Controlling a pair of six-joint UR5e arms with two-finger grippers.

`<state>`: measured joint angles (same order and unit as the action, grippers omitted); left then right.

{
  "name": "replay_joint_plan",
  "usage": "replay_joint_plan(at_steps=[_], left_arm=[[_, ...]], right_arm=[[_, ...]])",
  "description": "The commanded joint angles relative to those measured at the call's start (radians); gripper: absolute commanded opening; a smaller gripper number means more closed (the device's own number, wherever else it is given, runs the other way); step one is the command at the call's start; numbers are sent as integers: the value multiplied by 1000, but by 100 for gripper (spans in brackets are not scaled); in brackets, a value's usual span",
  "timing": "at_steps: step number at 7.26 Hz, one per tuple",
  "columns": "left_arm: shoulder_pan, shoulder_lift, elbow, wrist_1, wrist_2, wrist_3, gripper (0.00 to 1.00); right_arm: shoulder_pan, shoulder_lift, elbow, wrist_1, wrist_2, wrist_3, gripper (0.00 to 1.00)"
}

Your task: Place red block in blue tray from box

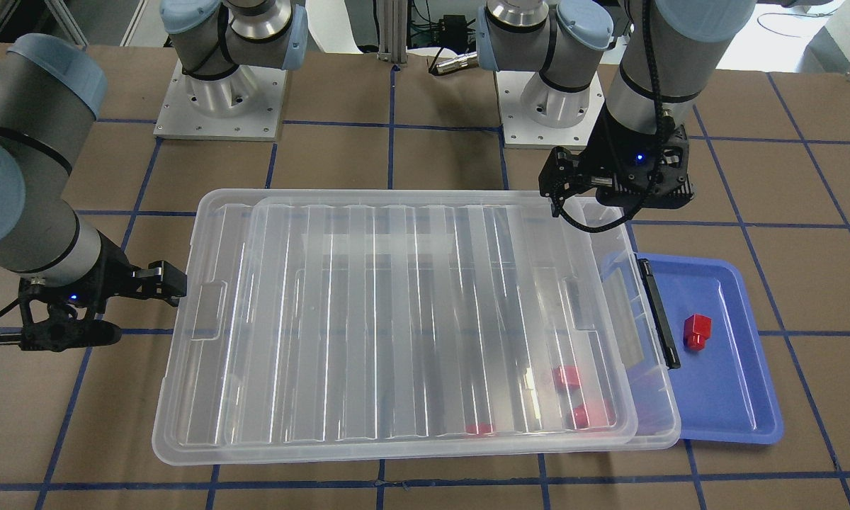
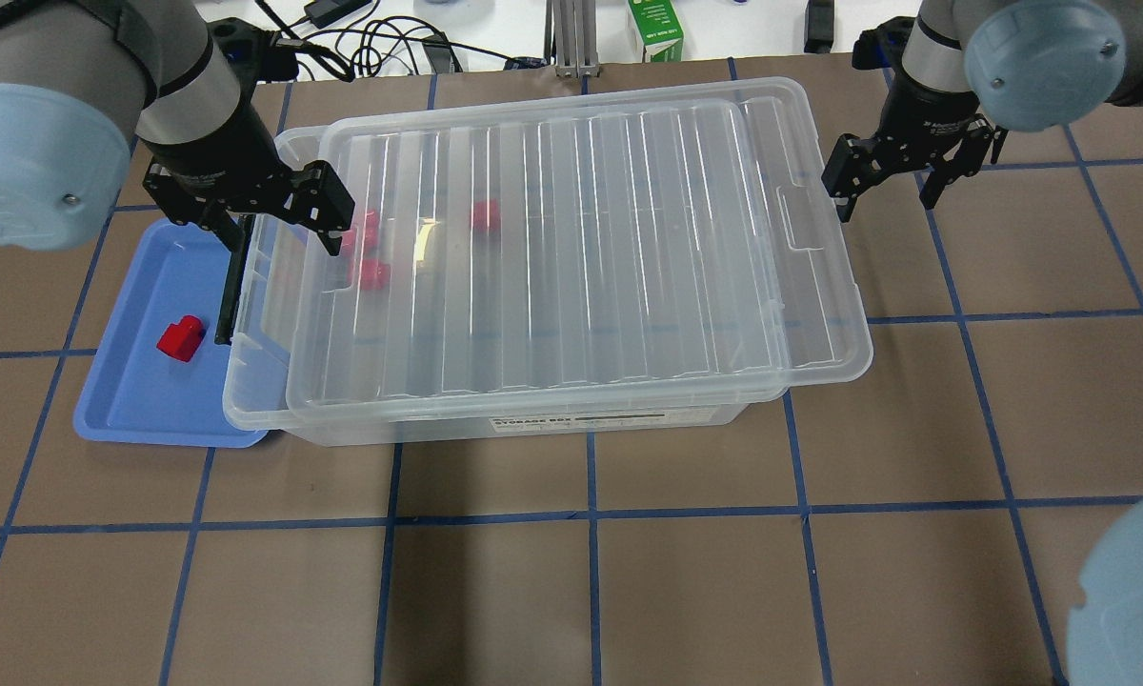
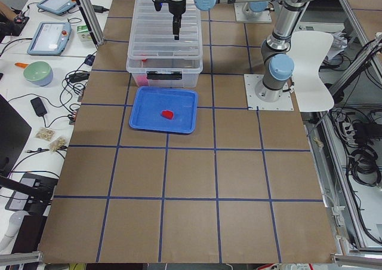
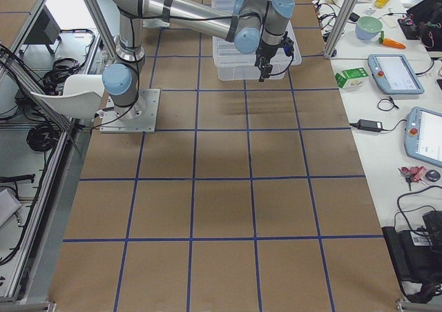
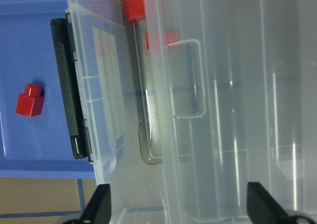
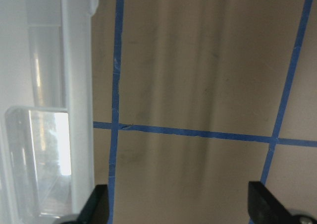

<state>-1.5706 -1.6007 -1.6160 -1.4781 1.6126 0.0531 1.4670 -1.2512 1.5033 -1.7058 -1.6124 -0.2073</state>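
1. Overhead exterior view: a label (image 2: 571,419) on the near wall of the box (image 2: 419,433) reads "STORAGE BOX"; the smaller print beside it is too small to read.
2. The ribbed lid (image 2: 571,238) rests on the box, shifted toward the robot's right. This leaves a gap at the left end, by the black latch (image 2: 231,286).
3. One red block (image 2: 182,338) lies in the blue tray (image 2: 143,414), apart from its rim. The tray sits just beside the box's left end.
4. Three more red blocks (image 2: 484,215) show through the lid, inside the box near its left end.
5. The left fingers (image 5: 98,209) are spread wide and hold nothing, above the box's left end.
6. The right fingers (image 6: 96,209) are also spread wide and empty, over the counter (image 2: 686,572) just past the box's right end.
7. A green carton (image 2: 655,29) beyond the counter bears writing I cannot read.
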Motion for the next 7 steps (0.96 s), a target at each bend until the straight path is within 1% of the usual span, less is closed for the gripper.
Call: replay_joint_plan(at_steps=[1,5,7], left_arm=[[4,18,7,1,-19,-9,100],[11,22,11,1,-33,-9,100],[11,27,10,-1,-33,-9,100]], right_arm=[[51,-4,1,0,0,70,100],[68,-4,-2,-2,-1,82,100],[55,-23,-37,3,-6,80,100]])
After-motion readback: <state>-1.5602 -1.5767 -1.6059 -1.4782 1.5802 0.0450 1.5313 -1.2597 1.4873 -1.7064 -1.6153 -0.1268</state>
